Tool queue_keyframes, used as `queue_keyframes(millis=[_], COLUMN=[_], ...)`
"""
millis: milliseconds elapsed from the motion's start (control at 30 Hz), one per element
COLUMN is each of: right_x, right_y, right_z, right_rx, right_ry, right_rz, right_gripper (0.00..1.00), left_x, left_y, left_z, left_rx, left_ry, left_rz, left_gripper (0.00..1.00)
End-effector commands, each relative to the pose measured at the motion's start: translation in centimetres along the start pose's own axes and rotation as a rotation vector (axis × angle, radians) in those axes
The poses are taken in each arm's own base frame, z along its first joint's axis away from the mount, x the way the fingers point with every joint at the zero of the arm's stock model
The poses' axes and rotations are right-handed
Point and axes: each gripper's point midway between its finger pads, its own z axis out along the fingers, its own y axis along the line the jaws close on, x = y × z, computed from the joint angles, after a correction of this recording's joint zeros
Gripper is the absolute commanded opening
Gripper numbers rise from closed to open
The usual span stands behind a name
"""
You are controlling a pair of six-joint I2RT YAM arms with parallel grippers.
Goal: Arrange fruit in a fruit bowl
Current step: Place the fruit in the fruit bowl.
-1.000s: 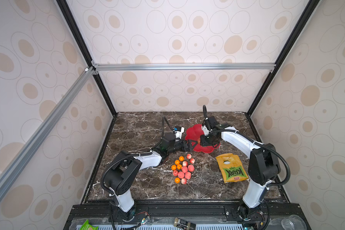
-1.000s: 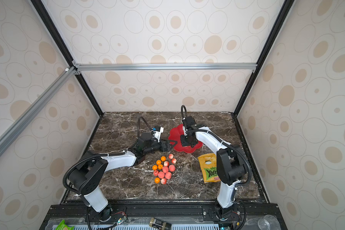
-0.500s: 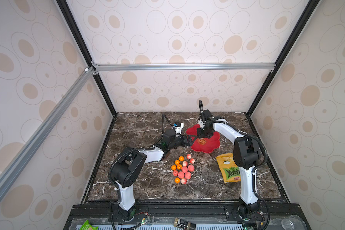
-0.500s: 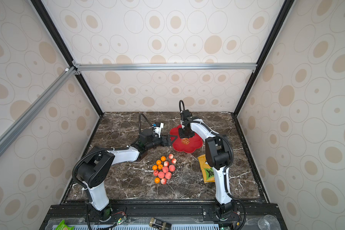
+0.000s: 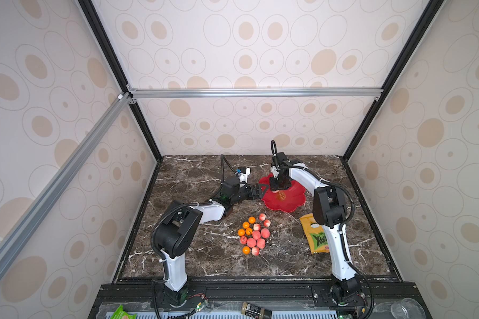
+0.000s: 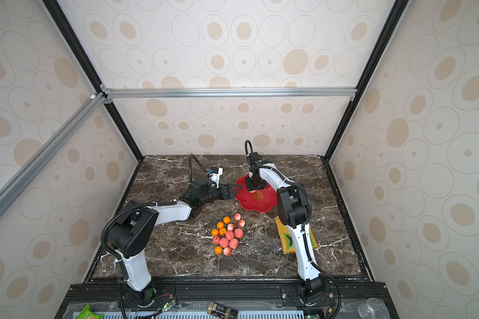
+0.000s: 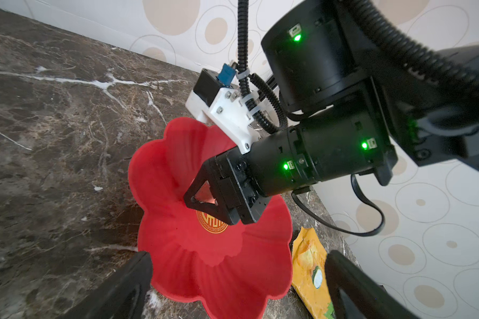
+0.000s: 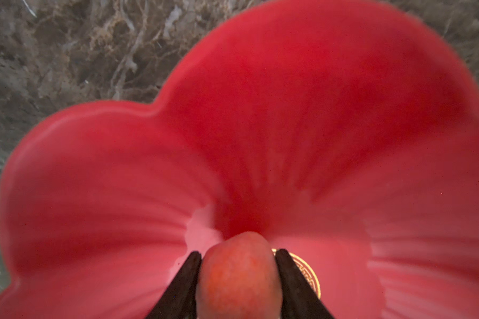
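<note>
The red fruit bowl (image 5: pixel 291 203) (image 6: pixel 257 203) with its scalloped rim sits at the back middle of the marble table. My right gripper (image 5: pixel 277 189) (image 6: pixel 251 188) (image 8: pixel 238 252) hangs over the bowl, just behind its gold emblem, shut on a pink-red peach (image 8: pixel 238 276). My left gripper (image 5: pixel 262 190) (image 6: pixel 236 190) (image 7: pixel 239 256) is open at the bowl's left rim, and the rim (image 7: pixel 177 276) lies between its spread fingers. Several loose fruit (image 5: pixel 253 234) (image 6: pixel 227 234), peaches and small orange ones, lie clustered on the table in front of the bowl.
A yellow-green snack bag (image 5: pixel 315 237) (image 6: pixel 282 234) (image 7: pixel 307 265) lies right of the fruit pile, partly under my right arm. Patterned walls close in the table on three sides, and a black rail runs along the front.
My right arm has swung more upright and carried the peach to the back left of the bowl. My left gripper has reached further to the bowl's rim, still open.
</note>
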Motion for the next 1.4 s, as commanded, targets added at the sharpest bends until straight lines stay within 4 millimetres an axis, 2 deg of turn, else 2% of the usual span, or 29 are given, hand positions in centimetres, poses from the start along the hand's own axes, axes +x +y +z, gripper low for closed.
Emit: queue_keyframes(millis=[0,233,533,667,867,1067,1367], right_x=[0.4,0.2,-0.1,-0.7,-1.5,0.5,7.1], right_y=[-0.1,0.1,0.3,0.5,0.5,0.2,1.2], right_z=[0.3,0.9,0.7,-0.5,-4.3,-7.0,-9.3], right_rx=[0.006,0.001,-0.011,-0.016,-0.008,-0.003,-0.017], right_ry=[0.034,0.039,0.031,0.01,-0.057,-0.099,-0.091], right_rz=[-0.013,-0.012,-0.011,-0.016,-0.012,0.011,0.009], right_gripper=[0.44,0.48,0.62,0.64,0.67,0.66,0.62], left_x=[-0.9,-0.7,-0.6,-0.8,-1.0,-0.5,1.5], left_y=[-0.1,0.1,0.1,-0.3,-0.9,-1.7,-2.6], left_z=[0.3,0.3,0.2,-0.1,-1.7,-4.4,-8.1], left_rx=[0.01,0.005,0.007,0.01,-0.002,-0.004,-0.023], left_ry=[-0.009,-0.005,-0.003,-0.007,-0.017,-0.03,-0.021], left_rz=[0.027,0.025,0.027,0.034,0.05,0.056,0.058], left_gripper=[0.98,0.98,0.98,0.98,0.98,0.98,0.98])
